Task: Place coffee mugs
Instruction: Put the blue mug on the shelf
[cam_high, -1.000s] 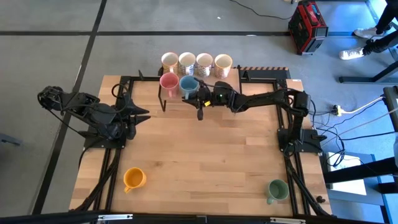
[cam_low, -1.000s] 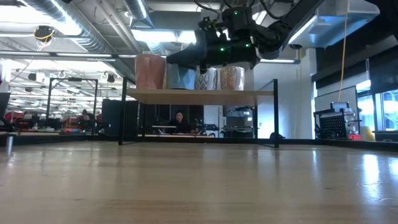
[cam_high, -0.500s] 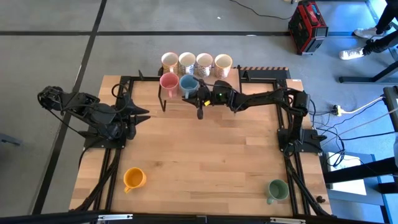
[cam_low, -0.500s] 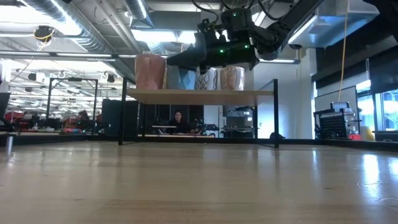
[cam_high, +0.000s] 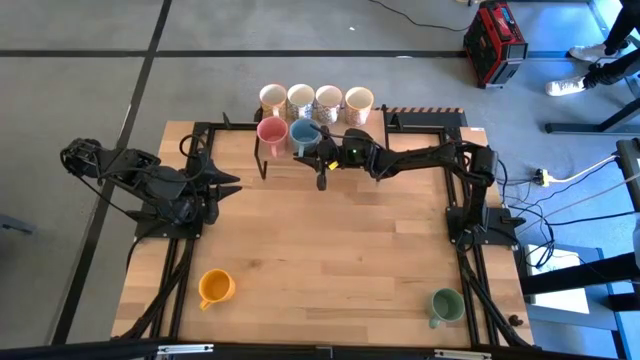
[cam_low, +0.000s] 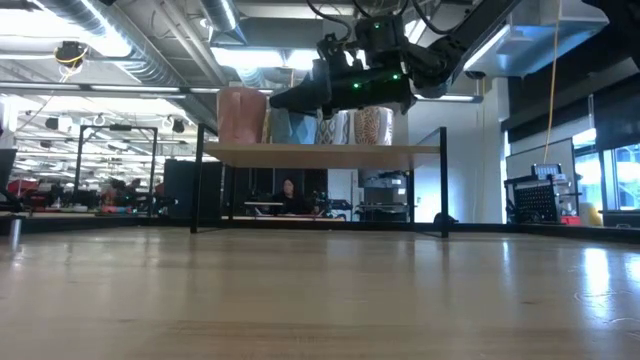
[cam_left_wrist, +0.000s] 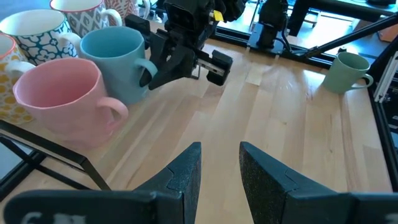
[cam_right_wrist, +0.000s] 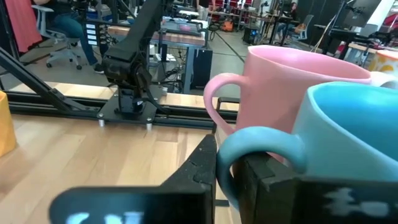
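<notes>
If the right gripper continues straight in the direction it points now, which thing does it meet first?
The right gripper points at the rack and is already shut on the light blue mug's handle. Going straight on, it would probably push that mug into the pink mug beside it, though the gap between the two is hard to judge.

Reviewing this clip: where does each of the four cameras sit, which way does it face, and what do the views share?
High: overhead, straight down; both arms, shelf, orange mug.
Low: table height, level across; right arm above the shelf.
Left wrist: past the left gripper, open, toward the shelf.
Right wrist: right gripper clamping the blue mug handle.
Shared: both wrist views show the pink mug.
</notes>
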